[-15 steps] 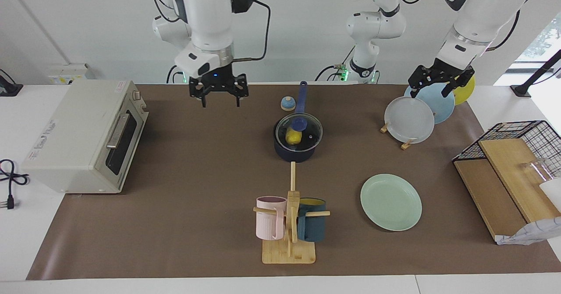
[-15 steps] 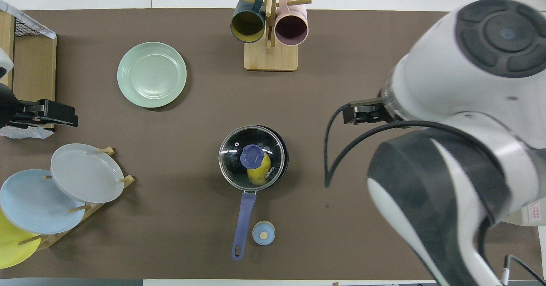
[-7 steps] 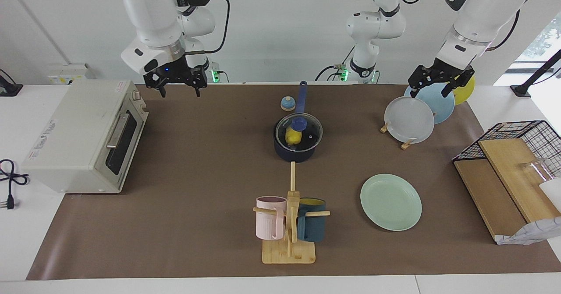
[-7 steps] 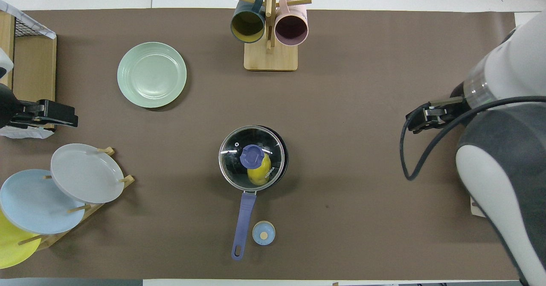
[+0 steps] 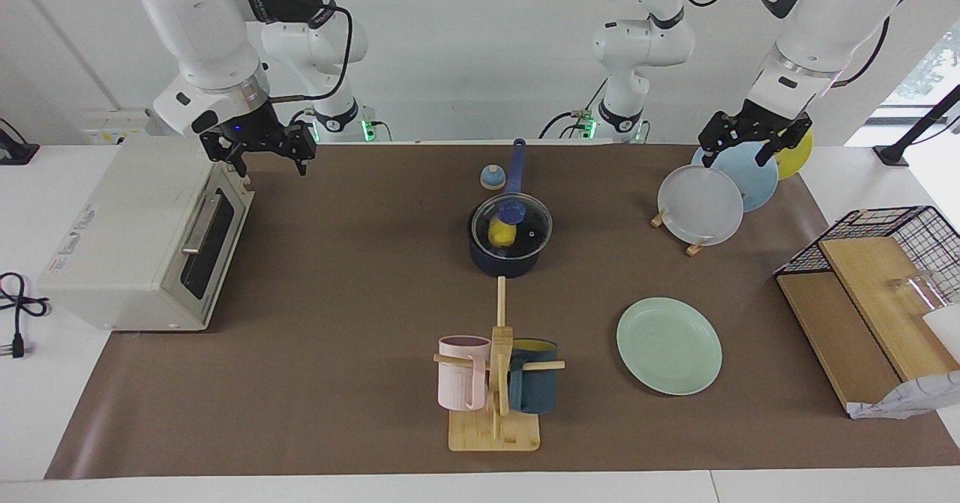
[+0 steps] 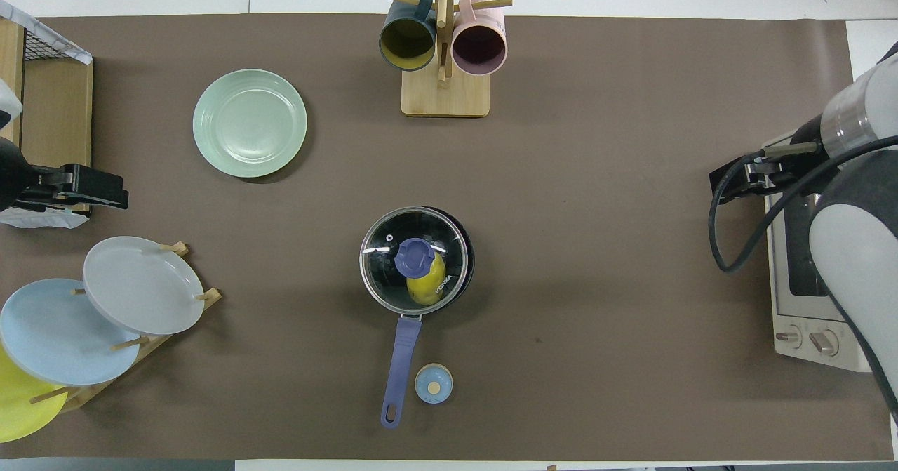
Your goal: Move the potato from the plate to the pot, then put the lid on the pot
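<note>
Brown mat, white wall. My right gripper point(image 5: 260, 154) hangs spread and empty, upper left of the facing frame, over the toaster oven point(image 5: 142, 233) corner; left gripper point(image 5: 750, 142) spread over the plate rack point(image 5: 694, 247). Potato point(image 5: 501, 233) in pot point(image 5: 504, 260) mid-frame, lid point(image 5: 512, 220) on; mint plate point(image 5: 669, 345) bare.

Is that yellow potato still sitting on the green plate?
No, the potato lies inside the pot under the glass lid, and the plate holds nothing.

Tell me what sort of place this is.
Likely a robotics lab staged as a kitchen: a toaster oven, a pot under its lid, and a mug rack on a paper-covered table.
</note>
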Motion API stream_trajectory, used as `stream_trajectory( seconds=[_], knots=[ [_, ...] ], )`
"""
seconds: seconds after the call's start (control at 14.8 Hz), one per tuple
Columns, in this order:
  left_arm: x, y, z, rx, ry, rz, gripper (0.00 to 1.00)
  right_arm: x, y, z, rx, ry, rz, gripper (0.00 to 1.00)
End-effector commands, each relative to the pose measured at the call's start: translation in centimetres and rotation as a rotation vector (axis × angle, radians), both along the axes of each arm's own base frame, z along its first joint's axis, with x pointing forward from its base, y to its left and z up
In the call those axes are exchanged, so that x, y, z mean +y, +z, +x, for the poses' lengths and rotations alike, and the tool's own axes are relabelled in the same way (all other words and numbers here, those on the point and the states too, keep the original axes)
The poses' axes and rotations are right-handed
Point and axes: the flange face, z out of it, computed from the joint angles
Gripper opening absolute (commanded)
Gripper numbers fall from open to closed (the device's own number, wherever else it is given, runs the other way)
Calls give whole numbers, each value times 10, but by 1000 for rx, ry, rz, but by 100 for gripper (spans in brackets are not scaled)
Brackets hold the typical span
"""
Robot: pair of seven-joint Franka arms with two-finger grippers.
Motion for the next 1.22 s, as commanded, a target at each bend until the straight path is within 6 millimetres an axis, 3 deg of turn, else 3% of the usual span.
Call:
stream_trajectory(
  seconds=[0.0,0.2,0.27,0.47,0.81,1.15],
  knots=[
    [3,2,-4,-2,11,13,100,-7,0,-4,-2,-35,9,100],
    [3,2,-4,-2,11,13,100,-21,8,-2,-19,-53,5,100],
    [3,2,-4,-2,11,13,100,-15,17,-3,-22,-39,-7,100],
    [3,1,-3,-1,11,13,100,-39,-2,-5,28,-52,9,100],
    [3,2,-4,-2,11,13,100,-39,-7,-34,17,-27,16,100],
    [3,2,-4,-2,11,13,100,-42,-5,-23,-56,-32,21,100]
  ],
)
